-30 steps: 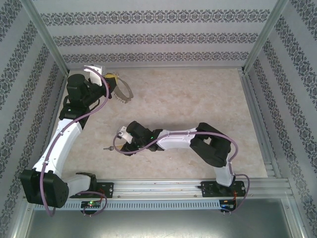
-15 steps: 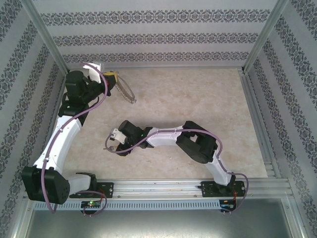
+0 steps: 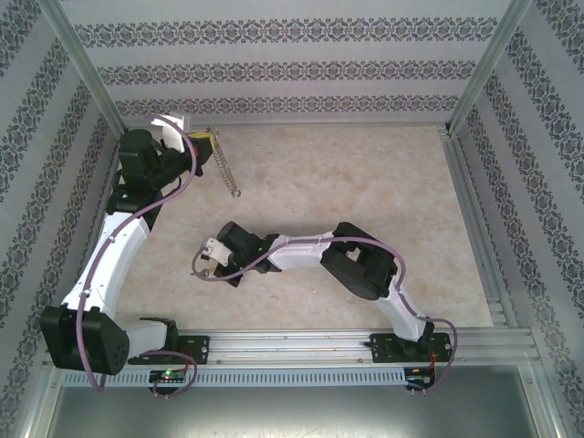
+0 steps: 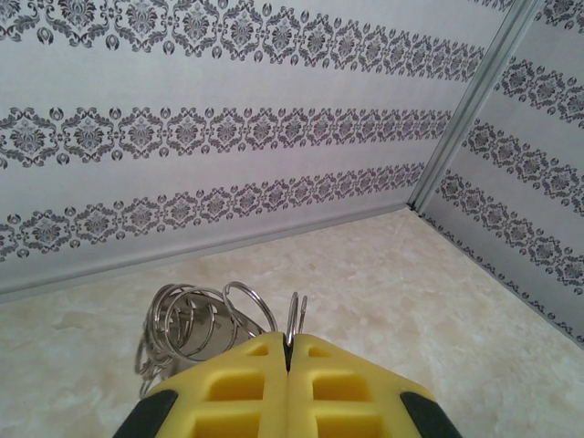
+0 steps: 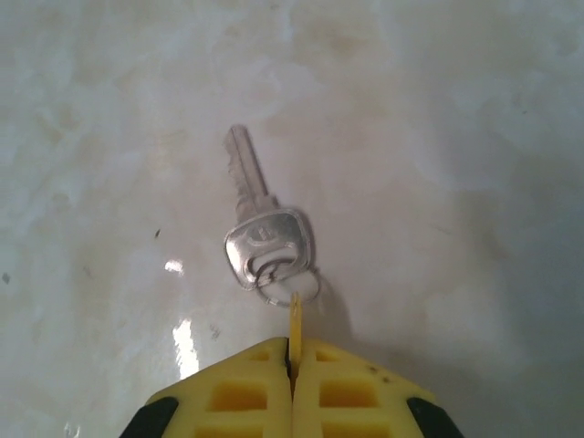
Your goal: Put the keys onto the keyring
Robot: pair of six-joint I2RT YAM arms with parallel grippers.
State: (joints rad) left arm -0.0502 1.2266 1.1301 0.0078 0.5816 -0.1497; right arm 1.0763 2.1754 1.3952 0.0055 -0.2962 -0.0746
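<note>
– Two questions about this rig: what's the room like, and where's everything sitting?

– Boxed-in cell. The walls (image 3: 292, 73) are pale paper with bands of grey damask, and aluminium posts (image 3: 85, 68) run up the corners. The tabletop (image 3: 365, 182) is a beige marbled sheet, kinda glossy, with a metal rail (image 3: 301, 345) along the near edge where both arms are bolted.

– ok, and the keyring?

– Far left corner. The left pincer (image 4: 287, 339) is squeezed fully together on the keyring (image 4: 196, 315). In the wrist view one thin loop stands up out of the seam between the yellow fingers, with the other coils bunched just left of it. From above, the keyring strings out from the pincer toward the near edge.

– and the key?

– The key (image 5: 265, 239) lies flat on the tabletop left of centre, well apart from the keyring. It's silvery, with its blade pointing away from the right pincer (image 5: 292, 345) and a small ring (image 5: 317, 283) through its head. That pincer is closed tight too, with its tips just behind the small ring. A yellowish sliver pokes out of the seam and reaches the ring, but I can't tell if it's gripping anything.
</note>
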